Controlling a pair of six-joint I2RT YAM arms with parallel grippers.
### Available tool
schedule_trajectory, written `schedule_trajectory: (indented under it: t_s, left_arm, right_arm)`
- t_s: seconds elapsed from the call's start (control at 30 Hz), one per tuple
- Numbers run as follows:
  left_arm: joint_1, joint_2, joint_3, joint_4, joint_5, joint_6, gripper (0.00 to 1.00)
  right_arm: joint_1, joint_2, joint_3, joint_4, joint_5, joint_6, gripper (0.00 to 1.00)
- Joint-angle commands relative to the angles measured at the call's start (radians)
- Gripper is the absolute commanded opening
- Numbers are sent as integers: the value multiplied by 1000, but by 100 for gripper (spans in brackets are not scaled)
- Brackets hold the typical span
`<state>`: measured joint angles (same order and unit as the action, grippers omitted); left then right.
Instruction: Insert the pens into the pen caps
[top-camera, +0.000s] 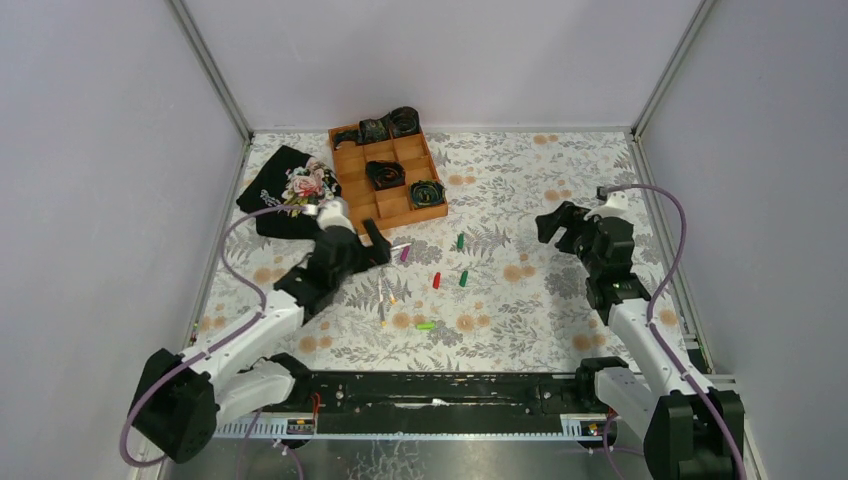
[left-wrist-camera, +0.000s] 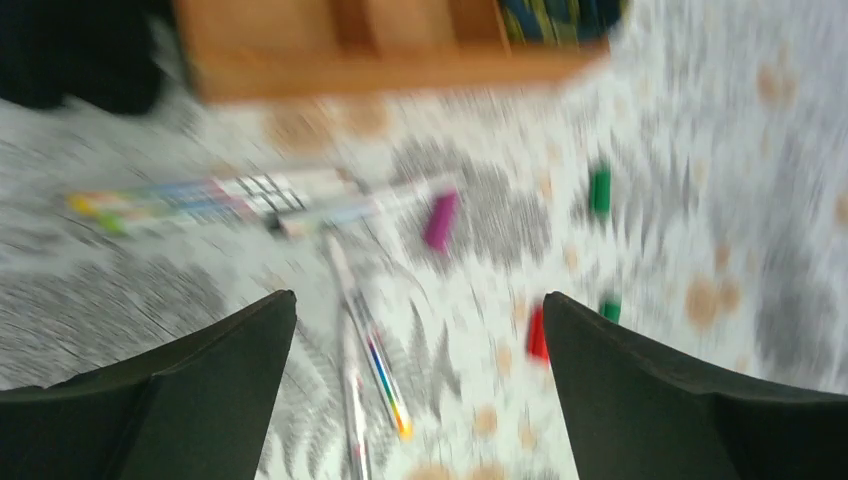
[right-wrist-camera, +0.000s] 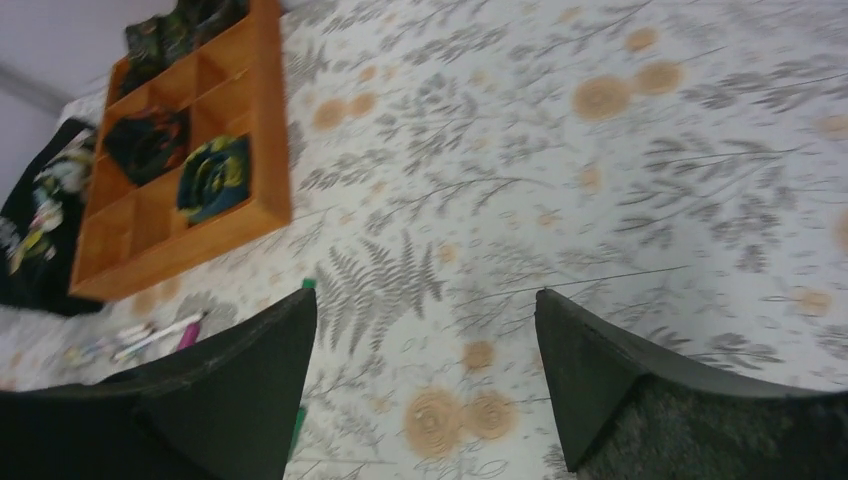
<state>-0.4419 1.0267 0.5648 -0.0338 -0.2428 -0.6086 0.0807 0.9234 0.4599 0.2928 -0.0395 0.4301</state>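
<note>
While left fingers (left-wrist-camera: 200, 385) and right fingers (right-wrist-camera: 230, 390) hang wide and empty, I judge no pens (left-wrist-camera: 372, 350) capped: caps (left-wrist-camera: 440, 220) lie loose on the desk (top-camera: 560, 330).

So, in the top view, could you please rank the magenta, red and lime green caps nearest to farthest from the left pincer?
1. Magenta cap, beside the left pincer.
2. Red cap, farther right.
3. Lime green cap, lowest in view.
</note>
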Motion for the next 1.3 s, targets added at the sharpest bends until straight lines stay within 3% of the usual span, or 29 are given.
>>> schedule_trajectory:
  t_s: [0.0,0.13,0.27,0.53,0.9,1.27]
  left_arm:
    - [-240,56,24,-205,-47,-8,89]
    - [-416,159,45,-280,-172,-56,73]
    - [-484,274,83,-285,-198,-80,59]
    - [-573,362,166,-382,-316,-156,54]
    - [-575,299,98,-474,-404,-266,33]
    - [-559,377,85,-450,-382,-274,32]
  right_arm:
    - [38,32,63,-138,-258,61,84]
    - [128,18,64,-208,-221,46,83]
    - [220,16,65,-250,-160,23,82]
    - [246,38,63,-284,-127,-14,82]
    - [250,39,73,-321,-117,-51,81]
    - [253,32,71,-335,-116,-44,81]
